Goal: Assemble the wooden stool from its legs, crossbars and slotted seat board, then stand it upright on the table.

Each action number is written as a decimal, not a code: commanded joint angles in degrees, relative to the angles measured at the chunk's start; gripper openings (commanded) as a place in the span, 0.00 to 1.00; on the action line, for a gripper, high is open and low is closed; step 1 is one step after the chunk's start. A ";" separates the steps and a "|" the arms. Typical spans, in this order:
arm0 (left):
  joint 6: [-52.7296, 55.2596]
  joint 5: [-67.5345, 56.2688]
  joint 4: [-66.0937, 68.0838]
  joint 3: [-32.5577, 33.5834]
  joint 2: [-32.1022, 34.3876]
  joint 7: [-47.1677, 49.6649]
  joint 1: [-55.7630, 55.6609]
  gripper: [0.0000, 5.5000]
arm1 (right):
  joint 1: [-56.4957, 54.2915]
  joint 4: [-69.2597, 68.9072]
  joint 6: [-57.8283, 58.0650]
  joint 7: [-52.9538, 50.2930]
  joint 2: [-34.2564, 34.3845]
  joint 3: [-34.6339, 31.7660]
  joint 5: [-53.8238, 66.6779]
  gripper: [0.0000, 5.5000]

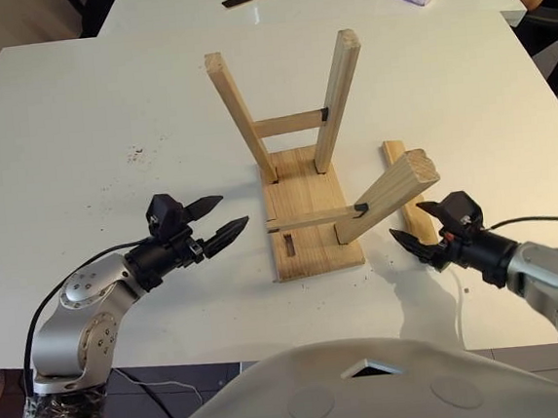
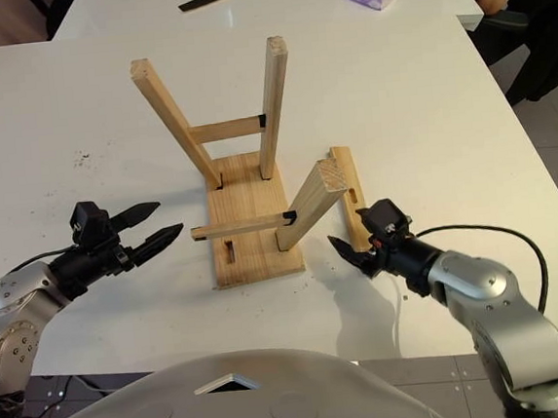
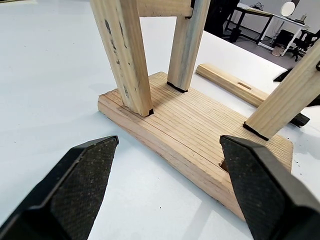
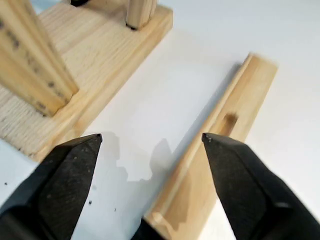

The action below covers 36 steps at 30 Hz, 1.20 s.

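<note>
Head view: the seat board is lying flat on the counter, slots up. The two far legs are standing in its far slots, joined by the far crossbar. The third leg is sitting at the near right corner and tilting outward, not plumb. The near crossbar is sticking out of it, free end hanging over the board's left edge. An empty slot is showing at the near left. The loose leg is lying on the counter just beside the board's right edge. The left gripper is hanging near the board's left side, jaws wide, holding nothing. The right gripper is hanging at the loose leg's near end, also wide and empty.

Left wrist view: left gripper is facing the seat board, fingers spread wide and apart from the wood.

Right wrist view: right gripper is straddling the gap between seat board and loose leg. One finger is over the leg; can't tell if it's touching. The leg's mortise is facing up.

Status, my read: roughly three quarters through. Done: three legs in, far crossbar fitted, near crossbar fitted at one end. Left: grabbing the loose leg, mating it with the near crossbar and the empty slot, squaring the third leg, flipping the stool upright.
</note>
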 commanded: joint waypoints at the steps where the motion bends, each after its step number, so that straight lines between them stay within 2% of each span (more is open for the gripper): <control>1: -0.27 -0.21 -0.67 0.51 -0.38 0.60 -0.61 0.69 | 1.32 1.17 -2.30 -4.26 2.47 0.27 -2.65 0.67; 8: -0.46 0.16 -1.13 0.36 -1.23 0.88 -0.08 0.69 | 1.39 7.59 -10.41 -5.08 1.51 1.84 -7.59 0.67; 17: -0.50 0.51 -0.54 -0.37 -1.45 0.83 -1.07 0.69 | 2.56 14.41 -13.03 -5.37 5.09 3.27 -7.54 0.67; 23: -0.37 -0.41 0.35 1.35 -1.65 1.54 -2.07 0.69 | 2.08 15.57 -14.99 -4.71 6.57 2.92 -6.33 0.52; 27: -1.00 1.03 2.84 2.61 -3.04 5.49 -4.99 0.69 | 0.06 17.24 -16.66 -3.57 6.53 2.40 -5.71 0.42; 29: -1.23 1.11 3.86 3.50 -3.85 7.71 -6.47 0.69 | -1.20 18.36 -17.26 -3.15 6.25 1.55 -5.50 0.37; 33: 1.96 -0.58 1.56 5.32 -2.80 10.69 -9.26 0.69 | -8.81 22.30 -18.95 -1.71 4.40 -3.21 -3.69 0.37; 36: 6.13 -13.89 -8.78 8.63 -0.69 9.12 -11.99 0.69 | -23.17 29.40 -25.19 2.55 1.30 -11.45 2.36 0.37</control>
